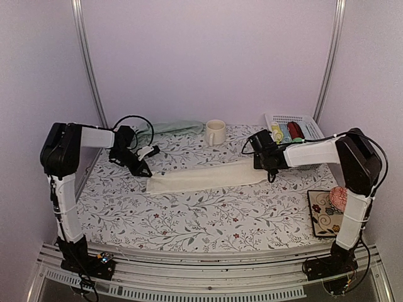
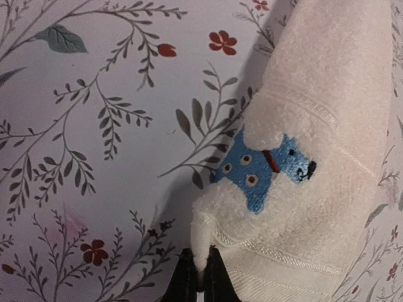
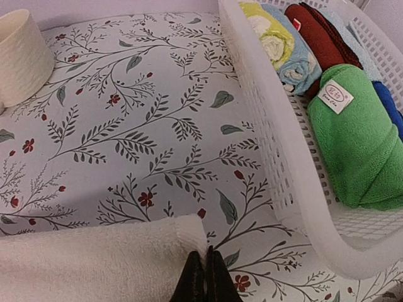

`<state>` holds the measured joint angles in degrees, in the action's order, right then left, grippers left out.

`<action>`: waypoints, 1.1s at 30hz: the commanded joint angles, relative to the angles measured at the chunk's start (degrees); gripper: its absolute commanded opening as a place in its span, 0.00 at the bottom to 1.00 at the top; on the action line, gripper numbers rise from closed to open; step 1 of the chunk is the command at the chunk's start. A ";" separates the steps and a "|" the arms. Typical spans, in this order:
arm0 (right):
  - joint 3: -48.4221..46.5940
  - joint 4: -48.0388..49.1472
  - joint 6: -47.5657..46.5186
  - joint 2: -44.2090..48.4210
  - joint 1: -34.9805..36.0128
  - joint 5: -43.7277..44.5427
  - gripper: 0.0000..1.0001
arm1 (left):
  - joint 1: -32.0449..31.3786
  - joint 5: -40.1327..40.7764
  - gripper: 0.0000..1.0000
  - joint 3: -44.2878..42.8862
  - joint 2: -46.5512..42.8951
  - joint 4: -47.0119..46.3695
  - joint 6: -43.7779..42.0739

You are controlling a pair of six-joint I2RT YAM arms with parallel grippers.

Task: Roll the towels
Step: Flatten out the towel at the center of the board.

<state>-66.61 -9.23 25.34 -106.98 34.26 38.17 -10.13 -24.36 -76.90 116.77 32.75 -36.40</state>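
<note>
A cream towel (image 1: 211, 177) lies folded into a long strip across the middle of the table. My left gripper (image 1: 146, 172) is shut on its left corner; the left wrist view shows that corner pinched between the black fingers of the left gripper (image 2: 200, 277), with a blue embroidered dog (image 2: 264, 168) on the cream towel (image 2: 321, 113). My right gripper (image 1: 269, 168) is shut on the strip's right corner, where the cream towel (image 3: 107, 261) meets the right gripper (image 3: 206, 274). A pale sage green towel (image 1: 171, 128) lies crumpled at the back left.
A cream mug (image 1: 215, 132) stands at the back centre, also seen as the mug (image 3: 22, 53). A white basket (image 1: 296, 119) of rolled cloths sits back right, its wall (image 3: 277, 138) close to my right fingers. A patterned tray (image 1: 324, 214) with a pink thing lies front right.
</note>
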 commanded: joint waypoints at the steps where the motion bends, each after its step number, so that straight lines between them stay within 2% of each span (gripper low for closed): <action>1: -6.83 0.14 -3.17 -6.06 -2.27 0.28 0.02 | 1.60 2.57 0.00 -8.80 9.17 5.10 0.71; 11: -15.72 -1.87 -5.95 -14.47 -4.84 -0.44 0.03 | 1.56 5.82 0.00 -9.28 9.85 3.79 -0.78; 14: -17.95 -3.28 -6.17 -15.77 -4.99 -0.89 0.04 | 1.51 6.33 0.04 -8.99 9.24 3.26 -0.65; 15: -18.71 -3.56 -6.33 -16.14 -5.04 -0.84 0.05 | 1.47 6.53 0.09 -8.97 9.00 3.06 -0.53; 17: -19.96 -4.61 -6.86 -17.00 -5.08 -0.26 0.10 | 1.55 6.96 0.31 -8.70 8.45 2.46 -0.16; 20: -21.43 -6.21 -7.34 -18.10 -5.30 1.97 0.18 | 1.57 7.22 0.52 -7.53 6.57 1.43 0.32; 23: -22.27 -6.96 -8.08 -18.35 -5.30 2.98 0.28 | 1.52 7.11 0.66 -6.15 3.52 0.57 0.69; 26: -22.42 -7.30 -8.52 -17.49 -5.34 2.35 0.36 | 1.57 6.74 0.93 -4.23 -1.29 -0.60 1.32; 27: -22.38 -7.77 -8.55 -16.82 -5.34 1.16 0.39 | 1.56 6.23 0.96 -3.51 -3.03 -0.73 1.33; 33: -18.03 -9.03 -8.27 -10.78 -4.92 -12.14 0.50 | 1.35 3.57 0.97 2.65 -15.29 -2.33 0.63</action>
<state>-87.31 -16.64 16.88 -123.63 29.08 34.33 -8.93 -18.83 -77.10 108.90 32.16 -35.31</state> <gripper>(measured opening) 0.480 0.968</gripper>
